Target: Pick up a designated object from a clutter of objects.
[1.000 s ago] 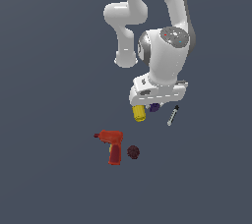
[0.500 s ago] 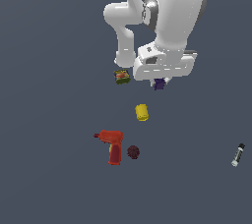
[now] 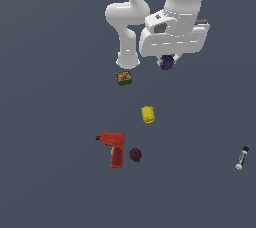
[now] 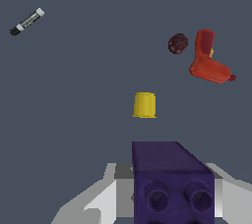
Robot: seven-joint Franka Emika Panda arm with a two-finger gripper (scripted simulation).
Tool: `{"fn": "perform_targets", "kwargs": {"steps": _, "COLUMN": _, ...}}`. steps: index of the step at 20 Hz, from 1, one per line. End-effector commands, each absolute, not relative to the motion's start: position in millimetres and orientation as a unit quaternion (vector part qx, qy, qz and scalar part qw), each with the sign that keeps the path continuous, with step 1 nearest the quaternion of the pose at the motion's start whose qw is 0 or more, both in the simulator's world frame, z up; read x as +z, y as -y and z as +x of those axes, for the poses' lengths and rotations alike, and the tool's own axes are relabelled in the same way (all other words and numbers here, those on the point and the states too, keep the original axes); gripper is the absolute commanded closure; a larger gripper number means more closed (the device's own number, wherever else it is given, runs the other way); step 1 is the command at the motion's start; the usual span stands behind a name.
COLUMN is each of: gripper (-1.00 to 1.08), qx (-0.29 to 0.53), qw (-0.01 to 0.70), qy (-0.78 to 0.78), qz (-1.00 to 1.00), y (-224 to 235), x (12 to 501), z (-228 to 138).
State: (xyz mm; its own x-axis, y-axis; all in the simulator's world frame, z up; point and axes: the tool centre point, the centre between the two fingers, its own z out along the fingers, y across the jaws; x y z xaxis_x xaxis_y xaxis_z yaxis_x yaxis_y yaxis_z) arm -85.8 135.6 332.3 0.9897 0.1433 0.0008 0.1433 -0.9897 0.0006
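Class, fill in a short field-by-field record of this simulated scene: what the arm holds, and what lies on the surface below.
held object: dark purple block, between the fingers of the end effector, lifted clear of the surface
end effector state: shut on the block
yellow cylinder: on the surface, alone
red power drill: lying flat
dark red spiky ball: close beside the drill
green-yellow can: near the arm's base
black-and-white marker: far off at the exterior view's right

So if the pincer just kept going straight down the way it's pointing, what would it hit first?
The pincer points down at the floor, shut on the purple block. In the wrist view the yellow cylinder lies ahead, but probably off the line. Likely bare floor comes first, though depth is unclear.
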Motion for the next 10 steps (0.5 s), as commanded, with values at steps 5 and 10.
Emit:
{"fn": "perform_targets", "kwargs": {"steps": 5, "gripper": 1.08, "qx": 0.000, "qw": 0.000, "qy": -0.072, "qz": 0.997, "y": -139, "x": 358, "z": -99}}
{"fn": "perform_targets", "kwargs": {"steps": 10, "gripper": 1.08, "qx": 0.000, "qw": 0.000, "qy": -0.072, "qz": 0.997, "y": -140, "x": 364, "z": -101}}
